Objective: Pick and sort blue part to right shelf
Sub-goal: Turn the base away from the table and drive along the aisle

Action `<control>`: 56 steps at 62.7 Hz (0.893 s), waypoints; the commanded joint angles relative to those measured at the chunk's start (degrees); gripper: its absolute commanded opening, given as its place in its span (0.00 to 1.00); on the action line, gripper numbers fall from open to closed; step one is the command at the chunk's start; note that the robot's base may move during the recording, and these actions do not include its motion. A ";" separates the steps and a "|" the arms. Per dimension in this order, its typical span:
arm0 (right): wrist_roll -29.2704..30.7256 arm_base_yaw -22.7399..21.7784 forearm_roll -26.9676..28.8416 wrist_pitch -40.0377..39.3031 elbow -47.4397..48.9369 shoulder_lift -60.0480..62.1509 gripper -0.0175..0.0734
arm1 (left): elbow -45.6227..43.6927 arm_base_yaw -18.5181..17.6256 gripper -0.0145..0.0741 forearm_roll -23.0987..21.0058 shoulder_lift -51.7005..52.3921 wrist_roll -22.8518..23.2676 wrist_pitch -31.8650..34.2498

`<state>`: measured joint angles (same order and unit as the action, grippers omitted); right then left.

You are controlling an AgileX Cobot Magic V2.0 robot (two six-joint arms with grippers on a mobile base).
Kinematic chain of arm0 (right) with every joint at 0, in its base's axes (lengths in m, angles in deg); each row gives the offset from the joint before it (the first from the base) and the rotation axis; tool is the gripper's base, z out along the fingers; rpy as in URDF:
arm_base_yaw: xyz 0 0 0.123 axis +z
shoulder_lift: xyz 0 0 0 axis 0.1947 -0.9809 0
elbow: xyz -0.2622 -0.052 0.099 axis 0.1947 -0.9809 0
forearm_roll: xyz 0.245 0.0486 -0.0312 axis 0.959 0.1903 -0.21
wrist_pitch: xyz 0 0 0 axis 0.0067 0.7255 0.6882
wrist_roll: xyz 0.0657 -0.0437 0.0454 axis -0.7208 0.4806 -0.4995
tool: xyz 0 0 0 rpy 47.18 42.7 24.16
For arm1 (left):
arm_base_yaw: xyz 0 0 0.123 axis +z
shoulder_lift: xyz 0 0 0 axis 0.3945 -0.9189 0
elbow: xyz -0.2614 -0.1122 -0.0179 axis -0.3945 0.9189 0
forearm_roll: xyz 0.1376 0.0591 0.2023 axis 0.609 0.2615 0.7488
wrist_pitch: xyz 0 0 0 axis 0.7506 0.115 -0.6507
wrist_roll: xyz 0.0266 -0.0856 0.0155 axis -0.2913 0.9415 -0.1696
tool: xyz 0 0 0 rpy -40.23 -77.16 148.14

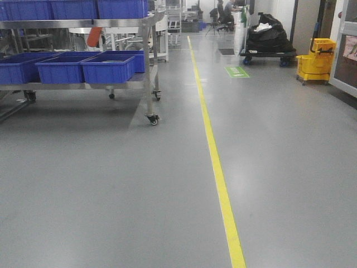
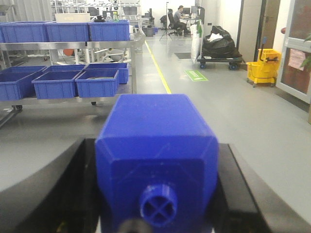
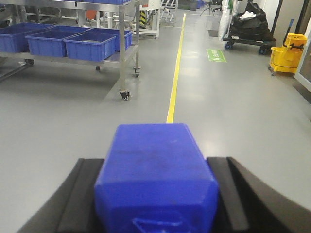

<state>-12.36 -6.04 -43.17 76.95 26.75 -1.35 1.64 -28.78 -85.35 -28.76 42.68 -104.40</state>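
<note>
In the right wrist view my right gripper (image 3: 155,162) is shut on a deep-blue plastic block, the blue part (image 3: 155,170). It has sloped edges at its near end, which the frame's bottom edge cuts off. In the left wrist view my left gripper (image 2: 156,145) is shut on a squatter blue block (image 2: 155,141) with a small round stud (image 2: 159,205) facing the camera. Both blocks are held above the grey floor between black fingers (image 3: 80,194). Neither gripper shows in the front view.
A wheeled steel rack (image 1: 148,67) with blue bins (image 1: 109,68) stands at the far left. A yellow floor line (image 1: 215,156) runs down the aisle. A yellow mop bucket (image 1: 315,61) and a cart with black bags (image 1: 270,36) stand at the far right.
</note>
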 commanded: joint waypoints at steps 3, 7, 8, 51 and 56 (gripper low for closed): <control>0.54 -0.45 0.04 -5.32 1.75 -0.48 0.60 | -1.60 0.03 0.54 -0.31 -0.43 0.26 5.37; 0.54 -0.45 0.04 -5.32 1.75 -0.48 0.60 | -1.60 0.03 0.54 -0.31 -0.43 0.26 5.37; 0.54 -0.45 0.04 -5.32 1.75 -0.48 0.60 | -1.60 0.03 0.54 -0.31 -0.43 0.26 5.37; 0.54 -0.45 0.04 -5.32 1.75 -0.48 0.60 | -1.60 0.03 0.54 -0.31 -0.43 0.26 5.37; 0.54 -0.45 0.04 -5.32 1.75 -0.48 0.60 | -1.60 0.03 0.54 -0.31 -0.43 0.26 5.37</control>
<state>-12.36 -6.04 -43.17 76.95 26.75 -1.35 1.64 -28.78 -85.35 -28.76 42.68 -104.40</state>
